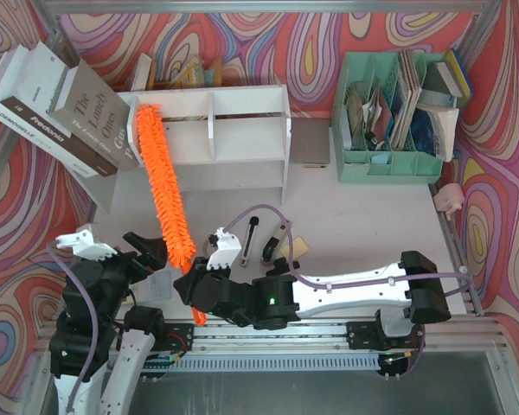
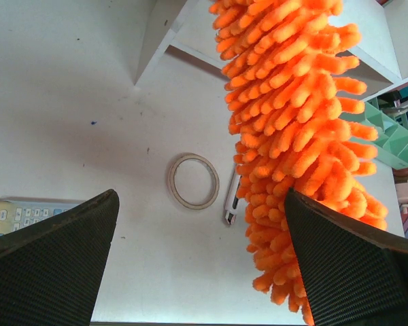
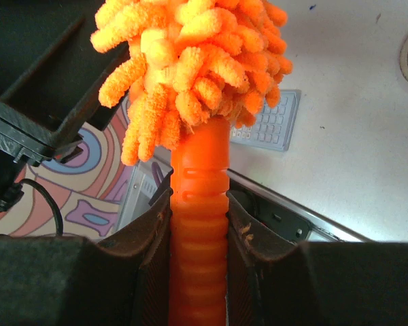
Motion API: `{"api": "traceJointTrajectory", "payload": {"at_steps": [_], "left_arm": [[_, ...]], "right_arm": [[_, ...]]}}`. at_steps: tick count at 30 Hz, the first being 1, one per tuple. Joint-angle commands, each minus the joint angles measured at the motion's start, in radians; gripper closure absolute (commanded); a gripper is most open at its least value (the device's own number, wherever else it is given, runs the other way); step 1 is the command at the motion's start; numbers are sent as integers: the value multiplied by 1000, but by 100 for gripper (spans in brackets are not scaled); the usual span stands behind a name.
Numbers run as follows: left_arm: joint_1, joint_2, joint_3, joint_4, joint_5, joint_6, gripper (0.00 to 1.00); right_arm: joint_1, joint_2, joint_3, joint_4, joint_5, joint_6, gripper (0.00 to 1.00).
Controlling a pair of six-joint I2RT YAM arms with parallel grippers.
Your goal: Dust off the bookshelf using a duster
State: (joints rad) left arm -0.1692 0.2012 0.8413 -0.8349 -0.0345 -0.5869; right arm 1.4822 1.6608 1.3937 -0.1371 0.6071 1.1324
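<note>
The orange fluffy duster (image 1: pixel 163 183) runs from my right gripper up to the left end of the white bookshelf (image 1: pixel 242 134), its tip against the shelf's left side. My right gripper (image 1: pixel 195 290) is shut on the duster's ribbed orange handle (image 3: pixel 198 224). My left gripper (image 1: pixel 145 251) is open and empty beside the duster's lower strands (image 2: pixel 296 136); the strands brush its right finger (image 2: pixel 353 265). The bookshelf's lower left corner shows in the left wrist view (image 2: pixel 160 37).
Three large books (image 1: pixel 65 108) lean at the shelf's left. A mint-green organizer (image 1: pixel 389 117) stands at the back right. A tape ring (image 2: pixel 193 180), a small pen-like tool (image 2: pixel 231 204) and a calculator (image 3: pixel 268 125) lie on the white table.
</note>
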Motion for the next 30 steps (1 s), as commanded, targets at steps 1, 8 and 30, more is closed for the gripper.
{"api": "traceJointTrajectory", "payload": {"at_steps": [1, 8, 30], "left_arm": [[5, 1, -7, 14, -10, -3, 2], [6, 4, -8, 19, -5, -4, 2], [7, 11, -10, 17, -4, -4, 2]], "right_arm": [[-3, -44, 7, 35, 77, -19, 100], [-3, -144, -66, -111, 229, 158, 100], [60, -64, 49, 68, 158, -151, 100]]}}
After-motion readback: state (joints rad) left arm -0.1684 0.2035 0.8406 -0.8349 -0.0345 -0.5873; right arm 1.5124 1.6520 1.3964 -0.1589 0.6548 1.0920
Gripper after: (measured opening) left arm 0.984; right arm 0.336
